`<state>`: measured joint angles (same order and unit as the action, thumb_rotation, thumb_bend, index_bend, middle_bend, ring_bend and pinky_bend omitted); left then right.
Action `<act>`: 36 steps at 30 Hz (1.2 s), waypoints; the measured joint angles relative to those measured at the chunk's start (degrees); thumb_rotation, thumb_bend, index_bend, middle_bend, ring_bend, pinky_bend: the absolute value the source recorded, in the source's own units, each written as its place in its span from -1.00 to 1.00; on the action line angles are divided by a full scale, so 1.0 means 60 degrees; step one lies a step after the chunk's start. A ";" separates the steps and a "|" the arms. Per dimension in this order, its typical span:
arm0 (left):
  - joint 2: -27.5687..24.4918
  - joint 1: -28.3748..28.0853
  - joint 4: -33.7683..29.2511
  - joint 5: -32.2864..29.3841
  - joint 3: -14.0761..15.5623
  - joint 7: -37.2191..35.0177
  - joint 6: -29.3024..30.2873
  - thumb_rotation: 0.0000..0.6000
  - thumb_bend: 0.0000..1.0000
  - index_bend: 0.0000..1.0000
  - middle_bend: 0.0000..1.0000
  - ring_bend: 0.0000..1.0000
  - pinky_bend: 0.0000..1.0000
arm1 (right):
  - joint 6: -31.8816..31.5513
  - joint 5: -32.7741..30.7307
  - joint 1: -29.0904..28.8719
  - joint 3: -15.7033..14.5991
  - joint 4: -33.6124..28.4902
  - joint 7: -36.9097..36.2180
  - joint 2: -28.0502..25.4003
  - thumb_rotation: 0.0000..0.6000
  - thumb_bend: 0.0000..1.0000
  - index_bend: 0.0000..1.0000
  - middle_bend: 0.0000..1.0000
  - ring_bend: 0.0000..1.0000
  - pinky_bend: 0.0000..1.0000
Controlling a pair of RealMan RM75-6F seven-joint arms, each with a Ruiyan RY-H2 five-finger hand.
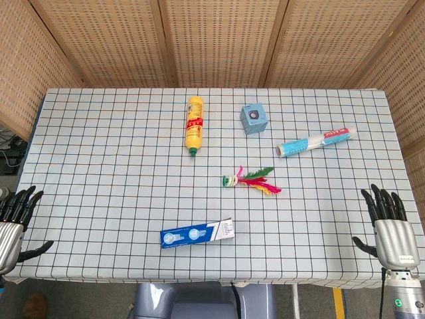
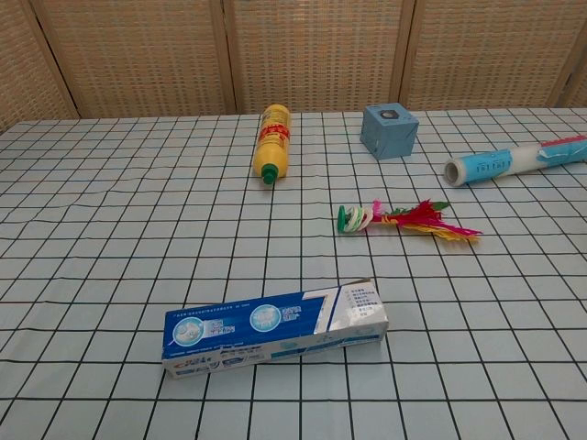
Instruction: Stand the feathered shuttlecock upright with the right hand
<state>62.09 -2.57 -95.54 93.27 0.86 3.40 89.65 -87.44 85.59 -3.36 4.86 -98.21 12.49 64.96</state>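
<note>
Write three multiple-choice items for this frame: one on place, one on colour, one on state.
1. Where does the blue toothpaste box lie?
A. Near the table's front edge
B. Beside the far wall
C. On top of the small blue cube box

2. What colour is the bottle lying on the table?
A. Black
B. Yellow
C. White

3. How is the feathered shuttlecock right now?
A. Standing upright
B. Held in the right hand
C. Lying on its side

Key: 1 A, it lies nearest the camera in both views. 2 B, its body is yellow with a red label and a green cap. 3 C, its feathers stretch flat along the cloth, while the right hand sits open at the table's edge, apart from it.
</note>
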 measured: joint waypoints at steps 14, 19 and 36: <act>0.0283 -0.0227 0.0156 -0.0400 -0.0193 0.0424 -0.0463 1.00 -1.00 -1.00 -1.00 -1.00 -1.00 | 0.1555 -0.0527 -0.0936 0.0349 0.0546 -0.0343 0.0261 1.00 -1.00 -0.70 -1.00 -1.00 -1.00; 0.0517 -0.0358 0.0235 -0.0731 -0.0329 0.0868 -0.0704 1.00 -1.00 -1.00 -1.00 -1.00 -1.00 | 0.2765 -0.0807 -0.2354 0.0946 0.1542 -0.0717 0.0925 1.00 -0.97 -0.26 -1.00 -1.00 -1.00; 0.0716 -0.0611 0.0500 -0.1599 -0.0637 0.1022 -0.1225 1.00 -1.00 -1.00 -1.00 -1.00 -1.00 | 0.5930 -0.4521 -0.4900 0.1702 0.4139 0.0860 0.3946 1.00 -0.30 0.00 -1.00 -1.00 -1.00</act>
<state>66.39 -6.24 -92.54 83.68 -2.96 9.53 82.30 -51.86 58.46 -32.76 15.07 -73.38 17.65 88.64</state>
